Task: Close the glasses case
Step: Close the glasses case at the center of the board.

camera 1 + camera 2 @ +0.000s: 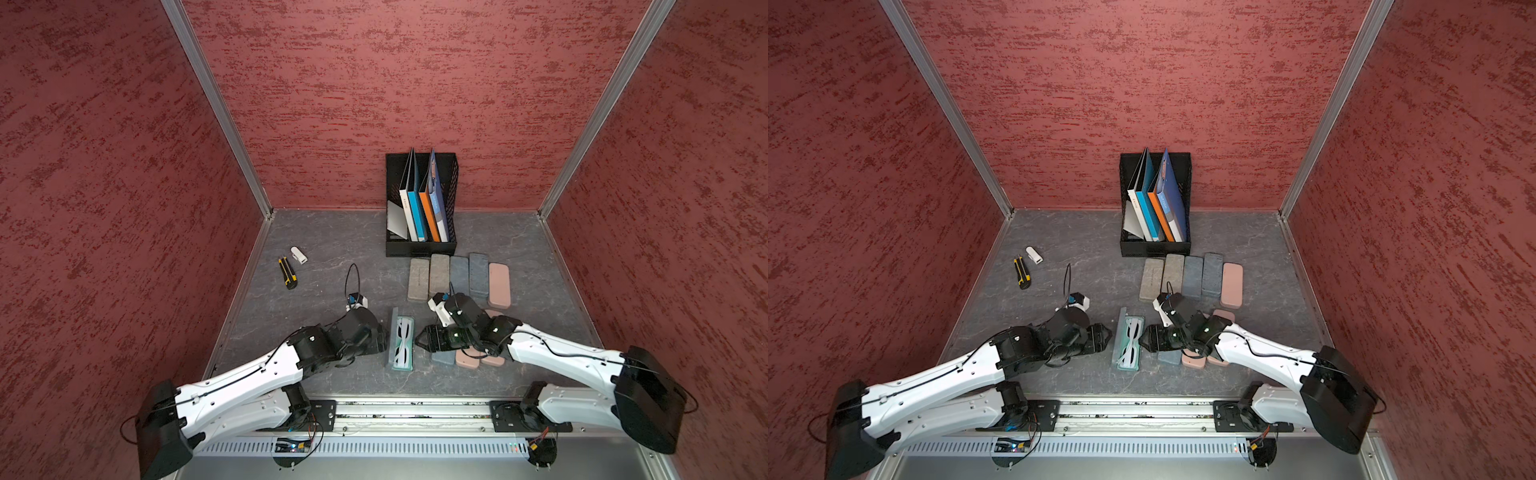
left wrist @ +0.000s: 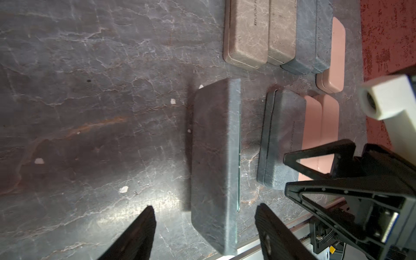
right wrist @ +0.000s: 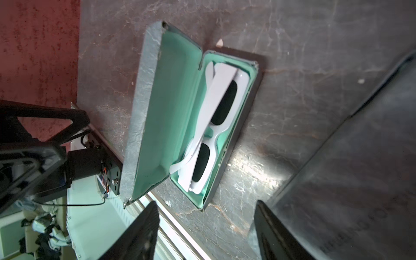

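1. A yellow-black utility knife is lying at the left of the table.
2. The left gripper is hovering with fingers spread either side of the raised lid, with gaps showing on both sides.
3. The glasses case is sitting open, near and central, between both grippers, with white sunglasses lying inside.
4. The right gripper is hovering just right of the case, fingers spread, pinching nothing.
5. Closed cases are lying in a row farther back on the right.
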Robot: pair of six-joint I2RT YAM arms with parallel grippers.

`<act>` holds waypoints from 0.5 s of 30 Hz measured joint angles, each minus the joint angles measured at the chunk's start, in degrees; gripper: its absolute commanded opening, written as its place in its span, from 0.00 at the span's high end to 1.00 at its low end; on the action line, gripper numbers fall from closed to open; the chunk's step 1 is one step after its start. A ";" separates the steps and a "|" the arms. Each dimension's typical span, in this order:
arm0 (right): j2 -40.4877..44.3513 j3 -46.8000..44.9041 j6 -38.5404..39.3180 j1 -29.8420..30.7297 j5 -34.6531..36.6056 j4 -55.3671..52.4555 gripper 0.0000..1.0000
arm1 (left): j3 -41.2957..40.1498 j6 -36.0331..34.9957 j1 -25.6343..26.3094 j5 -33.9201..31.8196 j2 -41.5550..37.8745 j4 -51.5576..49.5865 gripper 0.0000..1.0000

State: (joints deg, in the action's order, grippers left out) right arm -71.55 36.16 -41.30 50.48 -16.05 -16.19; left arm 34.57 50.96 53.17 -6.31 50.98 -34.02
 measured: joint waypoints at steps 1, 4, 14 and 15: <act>-0.68 0.02 -1.09 1.25 1.62 -0.02 0.53 | -1.01 -0.90 -1.09 1.09 -1.22 0.72 0.29; -2.64 0.11 -4.90 4.37 5.90 0.04 0.62 | -1.92 -3.63 -3.67 4.85 -3.02 2.82 0.30; -11.37 3.58 -13.03 9.25 13.22 1.70 0.78 | -4.83 -9.84 -9.64 16.46 0.44 12.72 0.49; -12.22 3.93 -13.42 9.33 13.62 2.08 0.78 | -5.05 -10.27 -9.97 17.20 0.81 13.31 0.50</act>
State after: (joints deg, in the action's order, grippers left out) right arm -83.77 40.10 -54.72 59.81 -2.44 -14.11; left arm 29.52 40.69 43.20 10.90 51.79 -20.71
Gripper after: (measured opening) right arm 0.224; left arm 0.518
